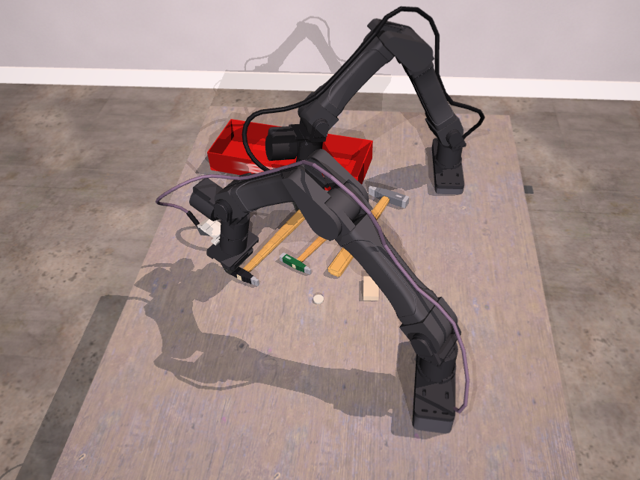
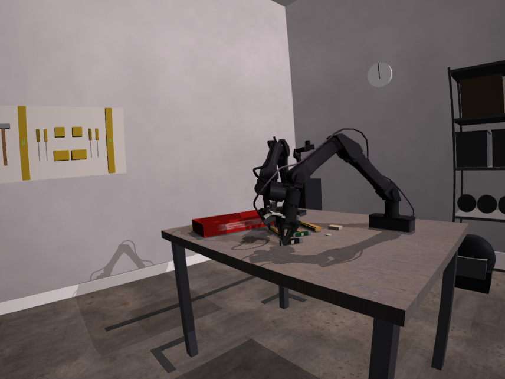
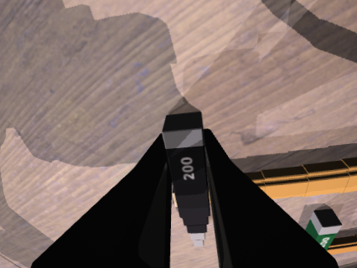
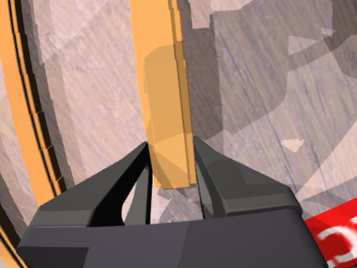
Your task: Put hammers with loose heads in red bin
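A black-headed hammer marked "200" (image 1: 247, 277) (image 3: 186, 167) lies at the left of the group, and its orange handle (image 1: 274, 240) (image 3: 302, 186) (image 4: 165, 96) runs toward the red bin (image 1: 227, 146) (image 2: 212, 224) (image 4: 335, 226). My left gripper (image 1: 241, 274) (image 2: 290, 240) (image 3: 186, 139) is shut on the black head. My right gripper (image 4: 172, 147) is shut on the far end of that handle beside the bin; in the top view the left arm hides it. A green-headed hammer (image 1: 295, 263) (image 3: 324, 228) lies in the middle. A grey-headed hammer (image 1: 388, 195) lies to the right.
A small wood block (image 1: 369, 288) (image 2: 335, 226) and a white disc (image 1: 318, 297) lie on the table (image 1: 258, 387) in front of the hammers. The left arm crosses over the hammer handles. The arm bases stand at the table's right side.
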You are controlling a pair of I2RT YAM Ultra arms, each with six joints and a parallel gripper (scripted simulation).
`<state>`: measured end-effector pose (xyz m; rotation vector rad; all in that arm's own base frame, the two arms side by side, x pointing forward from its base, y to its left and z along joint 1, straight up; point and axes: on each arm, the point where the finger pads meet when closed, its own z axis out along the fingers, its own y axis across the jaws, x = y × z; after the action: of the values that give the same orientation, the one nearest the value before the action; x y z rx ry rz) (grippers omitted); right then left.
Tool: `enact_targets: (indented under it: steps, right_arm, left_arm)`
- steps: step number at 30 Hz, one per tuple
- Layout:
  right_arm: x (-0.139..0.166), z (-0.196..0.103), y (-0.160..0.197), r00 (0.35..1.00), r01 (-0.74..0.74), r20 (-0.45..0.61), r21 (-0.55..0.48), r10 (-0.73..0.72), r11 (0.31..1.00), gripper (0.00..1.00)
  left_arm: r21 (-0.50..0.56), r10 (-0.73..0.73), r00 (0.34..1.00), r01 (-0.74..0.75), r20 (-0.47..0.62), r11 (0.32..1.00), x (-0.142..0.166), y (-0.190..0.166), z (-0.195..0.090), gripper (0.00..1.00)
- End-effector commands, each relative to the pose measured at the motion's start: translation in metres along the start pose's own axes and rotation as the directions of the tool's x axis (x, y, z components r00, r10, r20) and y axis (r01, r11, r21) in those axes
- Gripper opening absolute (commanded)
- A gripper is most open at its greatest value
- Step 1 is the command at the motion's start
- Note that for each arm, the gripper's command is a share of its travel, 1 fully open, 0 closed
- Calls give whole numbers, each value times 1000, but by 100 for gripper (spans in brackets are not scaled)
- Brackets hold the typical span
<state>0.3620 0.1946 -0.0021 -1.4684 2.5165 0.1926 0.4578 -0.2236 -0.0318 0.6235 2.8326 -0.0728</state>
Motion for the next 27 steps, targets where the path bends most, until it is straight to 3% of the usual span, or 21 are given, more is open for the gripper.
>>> enact_targets:
  steps: [1,2,3,4,27]
  right_arm:
    - [-4,-5,0,1000,6,17,10,-6,1000,21]
    - [-4,-5,0,1000,6,17,10,-6,1000,21]
    - [-4,-5,0,1000,6,17,10,-6,1000,21]
    - [-4,-5,0,1000,6,17,10,-6,1000,21]
    - [30,3,5,995,-32,-96,-17,30,999,21]
  left_arm:
    - [11,0,999,-1,48,1000,-11,-2,-15,0]
    - [11,0,999,-1,48,1000,-11,-2,-15,0]
    - [11,0,999,-1,48,1000,-10,-1,-15,11]
    - [11,0,999,-1,48,1000,-10,-1,-15,12]
    - [-98,-31,999,34,37,995,-6,36,-17,12]
